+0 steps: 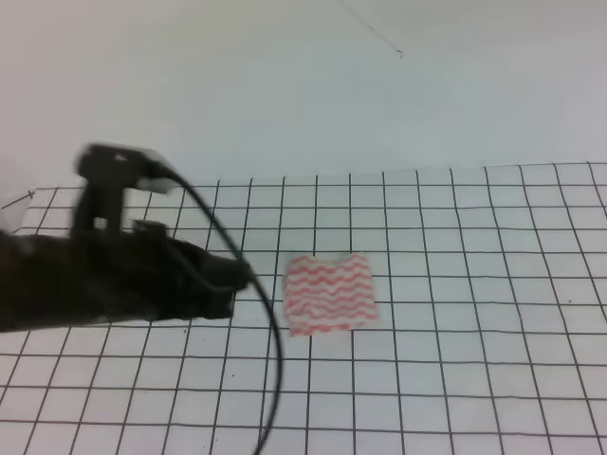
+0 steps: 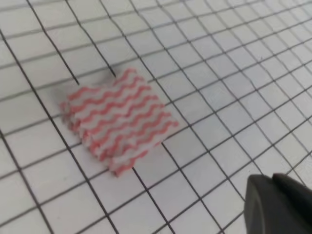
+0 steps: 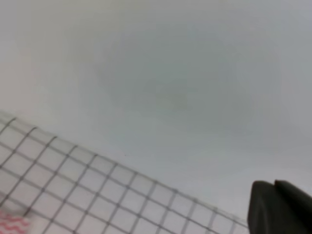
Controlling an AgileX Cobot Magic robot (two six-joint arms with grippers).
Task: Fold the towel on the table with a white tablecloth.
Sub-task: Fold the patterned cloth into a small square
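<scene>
Centre of frame, on the table with a white tablecloth: the towel, thin, soft, likely light; pinch an edge corner; left gripper jaws' state indiscernible; right gripper unseen

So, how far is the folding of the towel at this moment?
The towel looks already folded: in the left wrist view it lies as a compact stack with layered edges on the tablecloth. Nothing is in hand; the left gripper sits beside it, apart from the cloth. The right arm is off the table. Probably only retreating remains, or one more fold.
</scene>
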